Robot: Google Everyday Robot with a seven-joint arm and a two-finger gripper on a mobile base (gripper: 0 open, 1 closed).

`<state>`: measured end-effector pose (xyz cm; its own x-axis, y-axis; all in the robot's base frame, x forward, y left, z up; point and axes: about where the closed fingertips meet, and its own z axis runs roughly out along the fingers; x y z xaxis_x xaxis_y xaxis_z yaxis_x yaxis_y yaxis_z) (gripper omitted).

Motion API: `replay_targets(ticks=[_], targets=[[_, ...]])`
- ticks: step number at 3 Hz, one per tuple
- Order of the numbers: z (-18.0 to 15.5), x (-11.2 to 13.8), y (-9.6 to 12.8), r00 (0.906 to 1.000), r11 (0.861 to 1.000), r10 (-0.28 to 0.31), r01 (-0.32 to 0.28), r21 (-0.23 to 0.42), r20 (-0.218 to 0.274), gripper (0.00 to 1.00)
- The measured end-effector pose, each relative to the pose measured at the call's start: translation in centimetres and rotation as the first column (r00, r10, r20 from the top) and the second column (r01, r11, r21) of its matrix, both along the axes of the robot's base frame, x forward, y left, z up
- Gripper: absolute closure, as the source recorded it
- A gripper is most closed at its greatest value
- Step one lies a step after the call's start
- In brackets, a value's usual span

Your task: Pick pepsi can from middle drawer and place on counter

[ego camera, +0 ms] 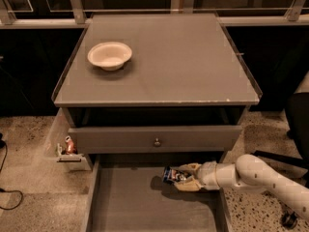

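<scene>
Camera view: you see drawer (140, 204) pulled out.
Can (169, 174): lying sideways between your gripper's (178, 177) fingers.
Gripper: clamped on can, over drawer floor.

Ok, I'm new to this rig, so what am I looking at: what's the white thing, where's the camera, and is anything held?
There is one picture, looking down at a grey cabinet from in front. Where the camera is mounted is not on record. The white tube coming in from the right is the robot's arm. At its end is the gripper, two fingers, low inside the open drawer and shut on the can. A pale bowl stands on the counter. Above the open drawer is a drawer front with a knob. A small reddish can sits left of the cabinet.
</scene>
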<state>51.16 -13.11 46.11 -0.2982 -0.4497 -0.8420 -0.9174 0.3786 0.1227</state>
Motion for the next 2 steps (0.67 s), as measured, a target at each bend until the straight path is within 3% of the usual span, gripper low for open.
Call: replay_targets(ticks=[2], targets=[[9.3, -0.1, -3.7, 0.9962, 0.998, 0.01, -0.004, -0.061, 0.087, 1.0]])
